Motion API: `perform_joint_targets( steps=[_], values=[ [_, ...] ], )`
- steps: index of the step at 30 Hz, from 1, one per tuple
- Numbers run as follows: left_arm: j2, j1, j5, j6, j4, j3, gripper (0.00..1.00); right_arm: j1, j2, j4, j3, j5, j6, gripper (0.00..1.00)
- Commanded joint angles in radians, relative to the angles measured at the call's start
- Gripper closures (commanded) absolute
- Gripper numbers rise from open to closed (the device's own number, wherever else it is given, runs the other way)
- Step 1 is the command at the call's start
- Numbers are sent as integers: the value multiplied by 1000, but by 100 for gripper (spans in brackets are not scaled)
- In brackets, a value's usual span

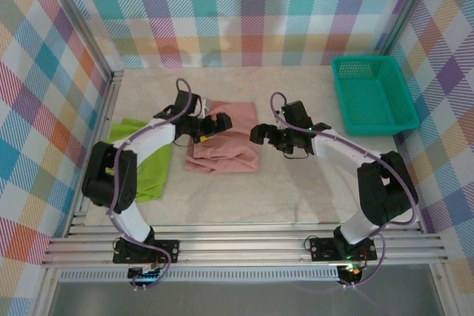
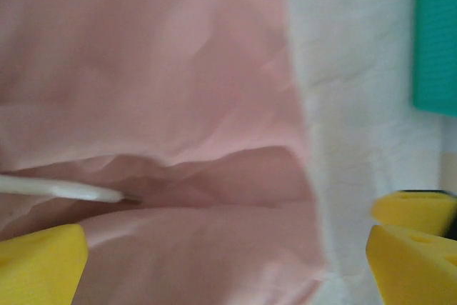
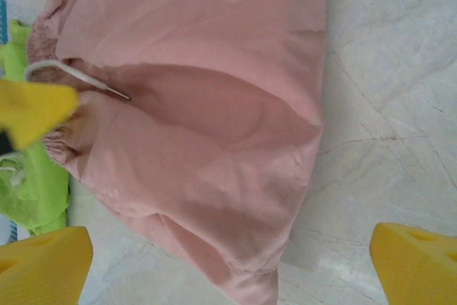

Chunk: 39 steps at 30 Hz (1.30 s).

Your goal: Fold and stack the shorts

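Observation:
The salmon pink shorts (image 1: 222,143) lie folded in a loose bundle at the middle of the table. The lime green shorts (image 1: 145,166) lie flat to their left, partly under my left arm. My left gripper (image 1: 210,125) hovers over the pink bundle's upper left part, open; in the left wrist view its yellow fingertips (image 2: 40,266) stand wide apart over the pink cloth (image 2: 178,91), gripping nothing, with a white drawstring (image 2: 61,190) beside them. My right gripper (image 1: 261,135) is open at the bundle's right edge, its fingertips (image 3: 418,261) straddling the pink hem (image 3: 214,141).
A teal mesh basket (image 1: 374,95) stands at the back right, its edge also in the left wrist view (image 2: 435,41). Green cloth (image 3: 32,191) shows beyond the pink bundle in the right wrist view. Checked walls enclose the white table (image 1: 296,190).

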Motion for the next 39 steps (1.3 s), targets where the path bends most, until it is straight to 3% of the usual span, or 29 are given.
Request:
perform_joint_targets(
  steps=[1, 5, 7, 13, 17, 20, 31, 39],
  values=[
    [41, 0, -65, 2, 3, -17, 0, -1, 15, 47, 37, -61, 30, 1],
    [105, 4, -82, 16, 8, -16, 1, -1, 53, 49, 71, -107, 41, 1],
    [63, 4, -102, 46, 1, -1, 2, -1, 70, 57, 87, -128, 52, 1],
    [-142, 29, -266, 174, -286, 140, 0, 0, 126, 75, 148, -167, 60, 0],
    [-141, 102, -243, 202, -400, 153, 0, 19, 195, 101, 218, -213, 93, 0],
    [-111, 127, -290, 208, -412, 122, 0, 55, 261, 114, 291, -245, 123, 1],
    [-48, 204, -173, 134, -268, 25, 0, 156, 481, 241, 461, -318, 293, 0],
    [-25, 218, -69, 121, -218, 12, 3, 100, 508, 229, 324, -261, 295, 0]
  ],
)
